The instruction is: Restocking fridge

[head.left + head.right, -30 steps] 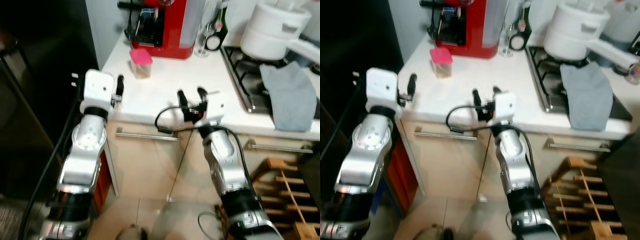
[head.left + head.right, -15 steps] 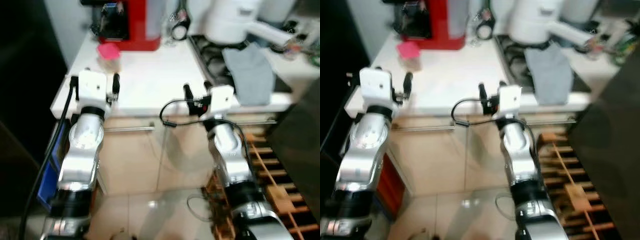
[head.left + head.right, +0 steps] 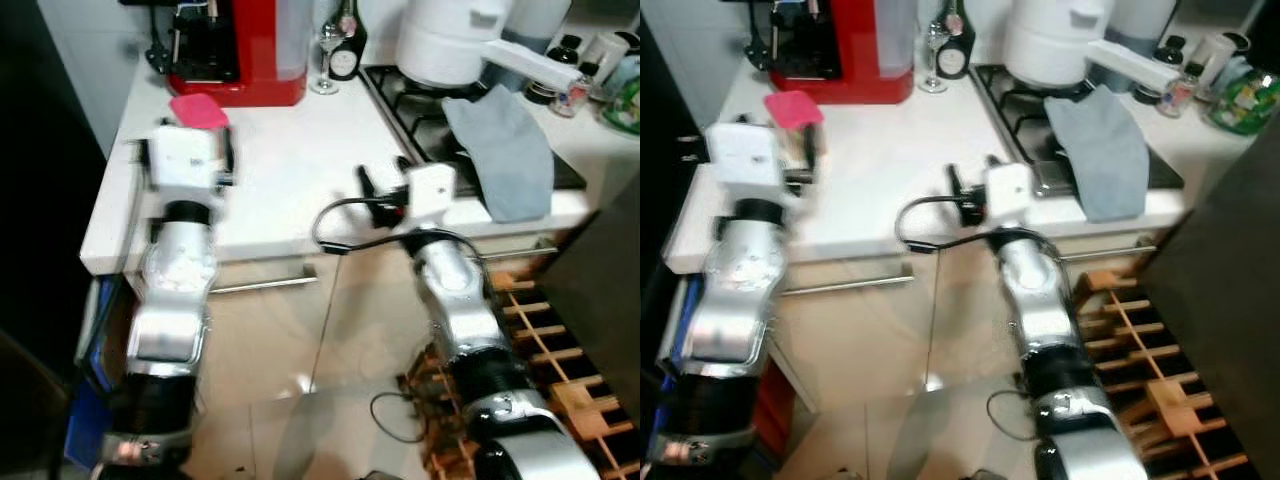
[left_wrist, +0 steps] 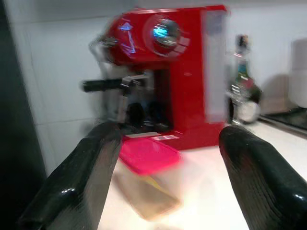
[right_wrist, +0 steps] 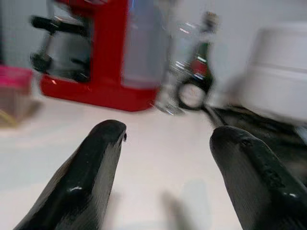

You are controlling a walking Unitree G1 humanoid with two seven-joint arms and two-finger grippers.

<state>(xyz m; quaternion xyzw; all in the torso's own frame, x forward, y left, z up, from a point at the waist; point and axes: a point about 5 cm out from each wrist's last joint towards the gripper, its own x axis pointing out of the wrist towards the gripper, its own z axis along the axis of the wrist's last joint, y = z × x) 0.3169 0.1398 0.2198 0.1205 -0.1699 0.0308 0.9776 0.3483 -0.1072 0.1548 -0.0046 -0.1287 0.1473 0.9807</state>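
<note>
Container (image 4: pixel 146 184) pink lid, tilted, on counter (image 3: pixel 300 160) | L tool (image 4: pixel 165 177) spread, aimed at it | R tool (image 5: pixel 168 177) spread, empty

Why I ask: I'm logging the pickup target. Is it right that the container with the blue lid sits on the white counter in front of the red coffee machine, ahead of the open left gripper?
Not quite: the container's lid is pink, not blue, as the left wrist view shows. The rest holds: the container sits on the white counter in front of the red coffee machine, ahead of the open left gripper.
</note>
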